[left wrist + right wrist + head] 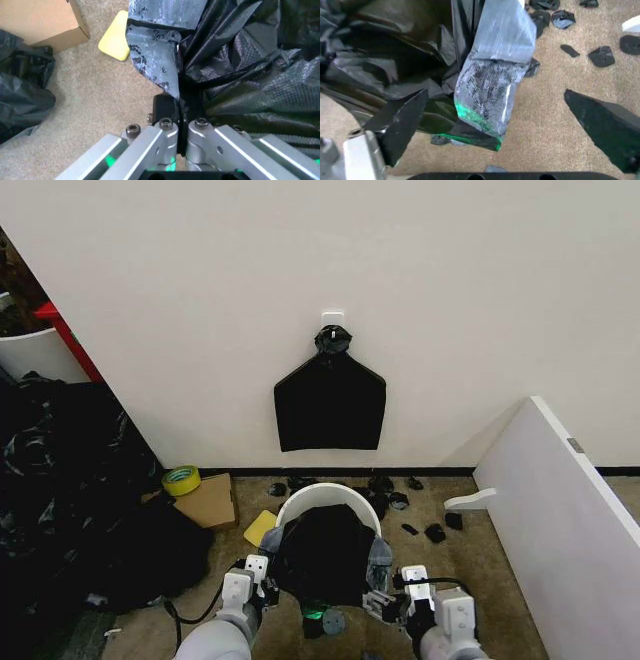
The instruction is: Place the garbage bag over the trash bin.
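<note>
The cream-white trash bin (328,488) stands on the carpet just in front of me, below the wall. The black, crinkly garbage bag (322,555) hangs bunched over its near side and covers most of the opening. My left gripper (264,568) is at the bag's left edge. In the left wrist view this left gripper (179,112) is shut on a fold of the garbage bag (240,75). My right gripper (382,588) is at the bag's right edge. In the right wrist view the right gripper (495,123) is open, with a glossy strip of the garbage bag (492,78) hanging loose between its fingers.
A flat black bag (330,405) hangs from a white hook on the wall. Small black scraps (400,502) lie behind the bin. A cardboard box (208,500), yellow tape roll (181,479) and yellow pad (260,527) sit left. Black bags (60,480) pile far left; a white board (560,510) leans right.
</note>
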Tool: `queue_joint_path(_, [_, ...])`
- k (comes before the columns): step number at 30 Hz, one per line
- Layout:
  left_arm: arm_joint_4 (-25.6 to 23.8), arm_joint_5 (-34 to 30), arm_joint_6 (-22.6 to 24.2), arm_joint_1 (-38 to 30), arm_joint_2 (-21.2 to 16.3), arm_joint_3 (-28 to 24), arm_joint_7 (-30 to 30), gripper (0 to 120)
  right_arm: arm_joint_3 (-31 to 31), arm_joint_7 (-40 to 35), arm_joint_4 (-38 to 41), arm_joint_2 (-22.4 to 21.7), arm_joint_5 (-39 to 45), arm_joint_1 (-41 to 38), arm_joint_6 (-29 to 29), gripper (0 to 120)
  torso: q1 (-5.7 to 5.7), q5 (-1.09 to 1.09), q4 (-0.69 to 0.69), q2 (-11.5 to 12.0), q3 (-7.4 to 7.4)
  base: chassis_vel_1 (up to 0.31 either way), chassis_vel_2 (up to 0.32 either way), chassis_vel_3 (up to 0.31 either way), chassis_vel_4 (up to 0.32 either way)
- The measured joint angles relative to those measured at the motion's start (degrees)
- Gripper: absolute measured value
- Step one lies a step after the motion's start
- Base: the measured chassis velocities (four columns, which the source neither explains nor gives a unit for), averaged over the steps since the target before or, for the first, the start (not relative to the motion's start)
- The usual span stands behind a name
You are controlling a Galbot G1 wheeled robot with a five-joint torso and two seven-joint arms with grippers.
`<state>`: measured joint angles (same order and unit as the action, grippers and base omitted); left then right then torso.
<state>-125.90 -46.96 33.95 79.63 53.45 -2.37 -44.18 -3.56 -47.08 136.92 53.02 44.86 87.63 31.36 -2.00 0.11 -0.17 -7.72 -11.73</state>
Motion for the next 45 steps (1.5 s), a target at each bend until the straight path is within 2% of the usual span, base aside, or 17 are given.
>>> queue_joint_path(8, [0.14, -0.08, 0.0, -0.29, -0.01, -0.04, 0.02, 0, -2.2, 0.22, -2.41, 1.83, 0.3, -0.78, -1.28, 98, 0.0, 0.0, 0.0, 0.0, 0.0, 0.0, 0.0, 0.0, 0.0])
queue_joint_path(12, [0.37, -0.09, -0.04, -0.56, 0.01, -0.06, 0.04, 0, -2.61, 0.08, -3.74, 1.98, 0.16, -0.76, -1.37, 80, 0.0, -0.01, -0.01, 0.0, 0.0, 0.0, 0.0, 0.0, 0.0])
queue_joint_path(14, [0.39, -0.09, -0.05, -0.57, 0.01, -0.07, 0.04, 0, -2.59, 0.01, -3.88, 2.01, 0.15, -0.78, -1.41, 77, 0.0, -0.01, -0.01, 0.0, 0.0, 0.0, 0.0, 0.0, 0.0])
queue_joint_path(18, [0.51, -0.1, -0.09, -0.56, 0.0, -0.08, 0.04, 0, -2.45, -0.56, -4.45, 2.11, -0.29, -0.95, -1.83, 58, 0.0, 0.0, 0.0, 0.0, 0.0, 0.0, 0.0, 0.0, 0.0])
queue_joint_path(24, [0.55, -0.09, -0.19, -0.41, -0.04, -0.09, 0.04, 0, -2.6, -0.81, -4.62, 1.73, -1.31, -0.51, -1.75, 42, 0.0, 0.0, 0.0, 0.0, 0.0, 0.0, 0.0, 0.0, 0.0])
queue_joint_path(25, [0.54, -0.1, -0.21, -0.33, -0.04, -0.1, 0.04, 0, -2.65, -0.81, -4.8, 1.6, -1.56, -0.38, -1.65, 34, 0.0, 0.0, 0.0, 0.0, 0.0, 0.0, 0.0, 0.0, 0.0])
queue_joint_path(28, [0.25, -0.09, -0.23, -0.16, -0.05, -0.1, 0.05, 0, -2.75, -0.53, -5.08, 1.46, -2.11, -0.24, -1.35, 22, 0.0, 0.0, 0.0, 0.0, 0.0, 0.0, 0.0, 0.0, 0.0])
queue_joint_path(29, [0.25, -0.09, -0.23, -0.16, -0.05, -0.1, 0.05, 0, -2.75, -0.53, -5.08, 1.46, -2.11, -0.24, -1.35, 22, 0.0, 0.0, 0.0, 0.0, 0.0, 0.0, 0.0, 0.0, 0.0])
queue_joint_path(33, [-0.16, -0.08, -0.26, 0.38, -0.12, -0.03, 0.07, 0, -2.78, 2.97, -8.01, 1.02, -7.06, -0.35, -1.41, 0, 0.0, 0.0, 0.0, 0.0, 0.0, 0.0, 0.0, 0.0, 0.0])
queue_joint_path(38, [0.27, 0.05, -0.27, 0.74, -0.02, -0.18, 0.08, 0, -2.8, 6.73, -11.51, 0.77, -13.16, -0.73, -2.72, 0, 0.0, 0.0, 0.0, 0.0, 0.0, 0.0, 0.0, 0.0, 0.0])
queue_joint_path(40, [1.5, 0.43, -0.34, 0.78, 0.28, -0.56, 0.1, 0, -2.66, 9.68, -14.55, 0.7, -18.6, -1.23, -4.46, 0, 0.0, 0.0, 0.0, 0.0, 0.0, 0.0, 0.0, 0.0, 0.0])
queue_joint_path(45, [3.78, 1.28, -0.9, 0.39, 1.03, -0.98, 0.18, 0, -1.98, 11.89, -17.21, 0.61, -23.8, -1.59, -5.52, 0, 0.0, 0.0, 0.0, 0.0, 0.0, 0.0, 0.0, 0.0, 0.0])
